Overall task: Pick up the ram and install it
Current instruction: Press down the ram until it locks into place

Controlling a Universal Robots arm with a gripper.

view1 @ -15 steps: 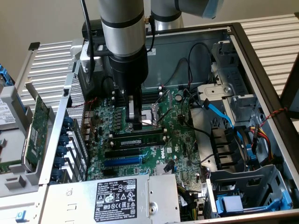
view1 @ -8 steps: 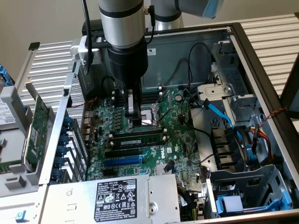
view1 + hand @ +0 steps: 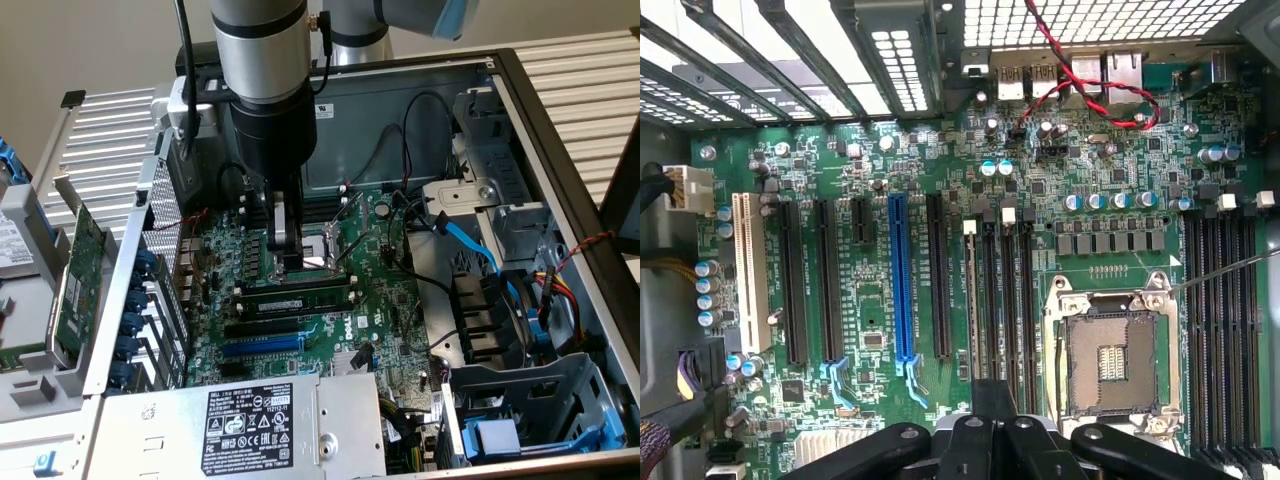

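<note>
Sitting seated in a slot, the ram [image 3: 296, 297] lies just below the closed, empty end effector [image 3: 285, 262].

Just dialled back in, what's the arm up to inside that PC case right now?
The gripper is down inside the open computer case, hanging over the motherboard beside the CPU socket, fingers shut with nothing between them. A ram stick already stands in one of the memory slots just next to the socket, toward the expansion slots. A separate green expansion card lies outside the case, on the exterior view's left.
</note>
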